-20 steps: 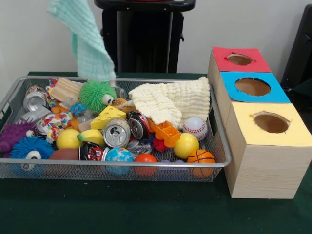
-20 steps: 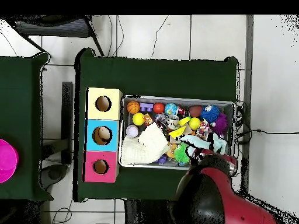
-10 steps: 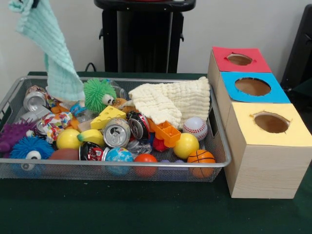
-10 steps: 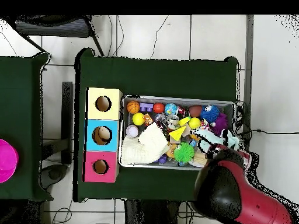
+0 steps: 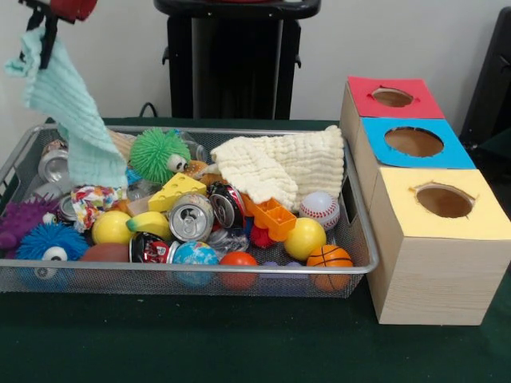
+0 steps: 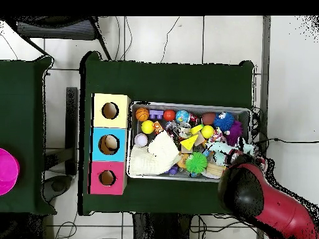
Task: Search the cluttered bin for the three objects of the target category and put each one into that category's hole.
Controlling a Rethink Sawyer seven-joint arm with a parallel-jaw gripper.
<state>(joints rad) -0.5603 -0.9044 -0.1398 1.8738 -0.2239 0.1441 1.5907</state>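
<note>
A limp, light green cloth (image 5: pixel 76 120) is gripped by its top corner in the closed jaws, at ten o'clock above the bin (image 5: pixel 239 271).

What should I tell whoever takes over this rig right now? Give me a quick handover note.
Gripper: up at the bin's end farthest from the boxes, shut on the mint green cloth, which hangs over that end of the clutter.
Red-topped box's hole: at the row's robot end, beyond the blue and yellow ones. Nothing shows in it.
The cream cloth lies at the bin's box end.
Done: no drop-off visible.
Left: lay the held cloth aside, then find the three targets.
</note>
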